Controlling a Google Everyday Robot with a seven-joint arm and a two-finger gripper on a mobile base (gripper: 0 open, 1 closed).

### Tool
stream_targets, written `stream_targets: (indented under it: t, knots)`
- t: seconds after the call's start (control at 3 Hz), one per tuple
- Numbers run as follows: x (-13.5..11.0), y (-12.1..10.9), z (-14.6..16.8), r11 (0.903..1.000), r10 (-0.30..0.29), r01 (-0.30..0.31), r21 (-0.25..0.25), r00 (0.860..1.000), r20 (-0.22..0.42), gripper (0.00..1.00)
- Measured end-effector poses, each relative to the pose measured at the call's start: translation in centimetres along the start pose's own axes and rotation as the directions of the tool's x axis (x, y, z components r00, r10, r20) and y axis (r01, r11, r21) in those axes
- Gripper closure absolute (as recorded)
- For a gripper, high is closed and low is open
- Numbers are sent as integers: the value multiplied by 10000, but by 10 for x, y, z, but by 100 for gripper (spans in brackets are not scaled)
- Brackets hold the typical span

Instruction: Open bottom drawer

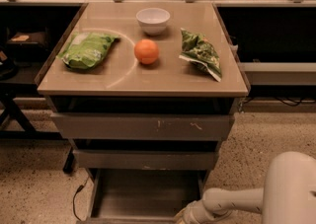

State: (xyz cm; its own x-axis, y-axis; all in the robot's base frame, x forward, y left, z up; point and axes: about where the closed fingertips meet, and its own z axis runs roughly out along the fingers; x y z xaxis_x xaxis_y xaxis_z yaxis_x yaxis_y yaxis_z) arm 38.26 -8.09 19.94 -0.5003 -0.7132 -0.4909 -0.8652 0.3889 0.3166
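Note:
The bottom drawer (143,193) stands pulled out towards me, its flat empty floor and thin side walls showing; its front lies at the picture's lower edge. Above it are the mid-width drawer front (143,160) and the tall scratched top drawer front (143,127), both slightly out. My gripper (185,217) is at the bottom edge, at the right part of the bottom drawer's front; its tip is cut off by the picture. My pale arm (237,201) reaches in from the lower right.
On the tabletop (148,77) lie a green chip bag (86,50), an orange (146,51), a white bowl (153,19) and a green snack bag (200,53). A black cable (76,196) hangs at the left of the cabinet. Speckled floor (34,188) lies on both sides.

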Motion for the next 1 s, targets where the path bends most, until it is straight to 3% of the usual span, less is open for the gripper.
stream_targets:
  t: [0.67, 1.0]
  knots:
    - [14, 28, -10, 9986, 517, -518, -94, 9986, -141, 100]
    - [14, 28, -10, 9986, 517, -519, -95, 9986, -141, 100]
